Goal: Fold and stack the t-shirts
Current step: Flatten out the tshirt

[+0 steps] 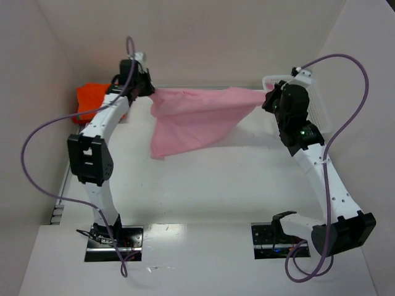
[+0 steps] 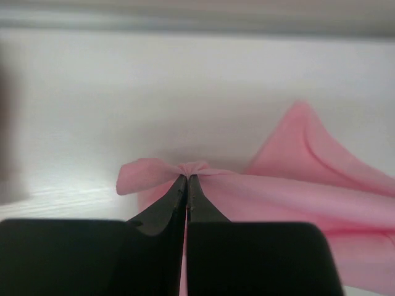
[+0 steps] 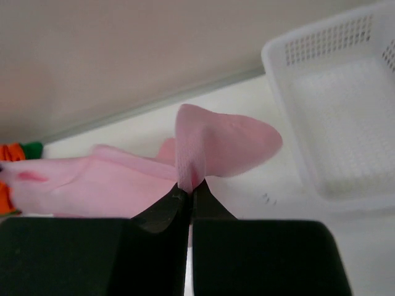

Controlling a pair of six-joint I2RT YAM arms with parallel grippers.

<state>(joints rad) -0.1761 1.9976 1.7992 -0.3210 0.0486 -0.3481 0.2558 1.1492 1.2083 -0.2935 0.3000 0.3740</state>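
Top external view shows you the pale pink t-shirt held up and stretched out sideways. Its long axis runs from just beside the white mesh basket straight across the table, away from the basket. The upper edge is pulled taut along that line. The rest of the cloth hangs below it as a rough triangle, and its lowest corner points toward the arm bases, nearer the end far from the basket. You cannot tell whether that corner touches the table.

Your right gripper has the end next to the basket. In its wrist view the jaws are pinched together on a fold of pink cloth that stands up above the fingertips, with the basket's corner close by.

Your left gripper has the opposite end, well apart from the basket. Its wrist view shows the jaws closed on a small bunched tuft of the same shirt.

Beyond that far end lies the bright orange t-shirt. In the right wrist view, the edge of a green t-shirt shows just beside it.
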